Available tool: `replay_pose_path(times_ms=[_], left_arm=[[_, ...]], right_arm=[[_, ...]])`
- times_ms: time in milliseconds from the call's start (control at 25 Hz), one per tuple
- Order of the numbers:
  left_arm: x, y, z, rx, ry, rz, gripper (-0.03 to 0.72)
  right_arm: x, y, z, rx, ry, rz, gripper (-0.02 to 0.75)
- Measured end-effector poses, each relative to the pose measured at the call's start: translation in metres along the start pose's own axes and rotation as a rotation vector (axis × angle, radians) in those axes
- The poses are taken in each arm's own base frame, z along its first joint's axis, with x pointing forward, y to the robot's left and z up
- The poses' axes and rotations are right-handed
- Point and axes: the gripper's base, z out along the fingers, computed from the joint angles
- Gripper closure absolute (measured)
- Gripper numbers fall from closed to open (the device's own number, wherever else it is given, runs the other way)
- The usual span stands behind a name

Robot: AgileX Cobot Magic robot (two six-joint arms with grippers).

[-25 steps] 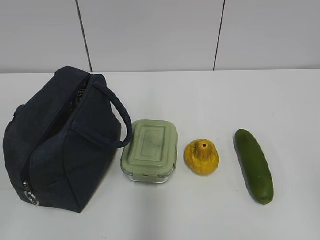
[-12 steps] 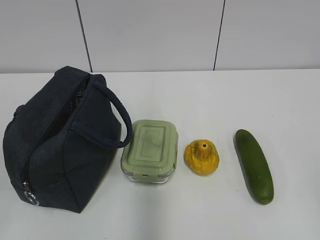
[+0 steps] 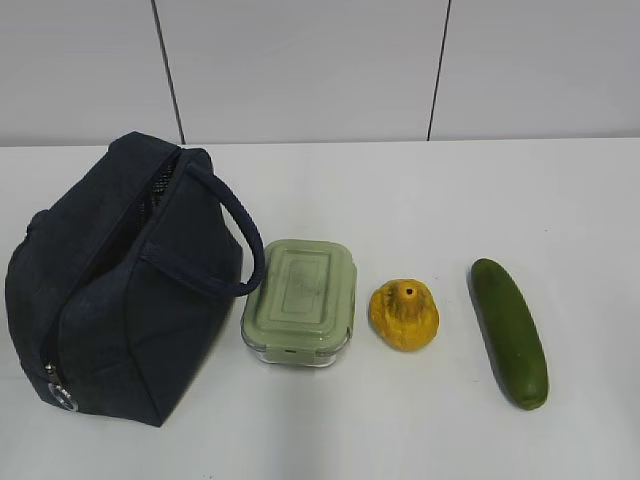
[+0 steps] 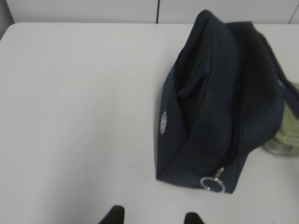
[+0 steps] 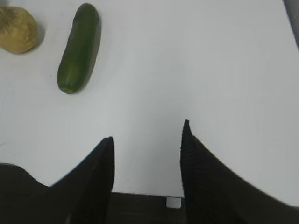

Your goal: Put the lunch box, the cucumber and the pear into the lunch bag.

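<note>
The navy lunch bag (image 3: 120, 280) stands at the left of the table, with its zipper ring pull (image 3: 64, 397) at the near end; it also shows in the left wrist view (image 4: 219, 107). The green-lidded lunch box (image 3: 301, 298) sits right of the lunch bag. The yellow pear (image 3: 404, 314) lies right of the lunch box, and the cucumber (image 3: 510, 330) right of the pear. My left gripper (image 4: 152, 215) is open and empty, near and left of the lunch bag. My right gripper (image 5: 147, 133) is open and empty, right of the cucumber (image 5: 78, 46) and the pear (image 5: 17, 29).
The white table (image 3: 420, 200) meets a white panelled wall (image 3: 300, 70) at the back. The table's near edge shows in the right wrist view (image 5: 140, 192). Neither arm shows in the exterior view.
</note>
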Motion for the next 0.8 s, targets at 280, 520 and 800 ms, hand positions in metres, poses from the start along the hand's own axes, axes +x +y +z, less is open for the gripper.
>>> replay_pose_path(times_ms=[280, 520, 800], left_arm=[[-0.063, -0.007, 0.02, 0.064, 0.052, 0.001, 0.447], [-0.113, -0.021, 0.039, 0.209, 0.097, 0.026, 0.437], [-0.133, -0.026, 0.084, 0.27, 0.223, 0.123, 0.34]], right_arm=[[-0.046, 0.009, 0.029, -0.096, 0.106, 0.045, 0.368], [-0.086, 0.011, 0.052, -0.11, 0.176, 0.049, 0.368], [-0.125, 0.023, 0.089, -0.209, 0.27, 0.111, 0.367]])
